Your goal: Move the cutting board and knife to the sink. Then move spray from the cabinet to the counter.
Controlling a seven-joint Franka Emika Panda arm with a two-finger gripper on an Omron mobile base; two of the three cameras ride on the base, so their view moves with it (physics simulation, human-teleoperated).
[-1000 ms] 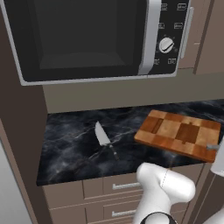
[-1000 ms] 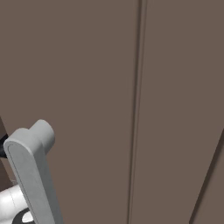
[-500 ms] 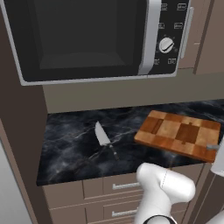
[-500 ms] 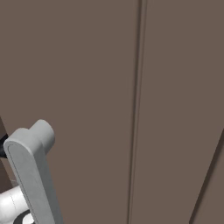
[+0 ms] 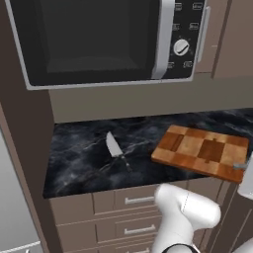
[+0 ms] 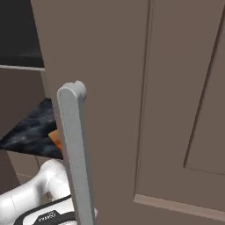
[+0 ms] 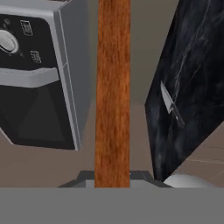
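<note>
Gripper fingers pinch edge of checkered light-and-dark wooden cutting board, lifted above black veined marble counter. Risk: thin edge grip slips, board drops. Silver-bladed dark-handled knife lies at board's 9 o'clock.

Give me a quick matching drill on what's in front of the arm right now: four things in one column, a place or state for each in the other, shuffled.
Things:
1. knife
2. cutting board
3. microwave
4. gripper

Places or states:
A. mounted above the counter, door shut
B. shut on the cutting board's edge
C. lying flat on the black marble, left of the board
D. in the air above the counter, its right end held

Pairs: 1-C, 2-D, 3-A, 4-B
</note>
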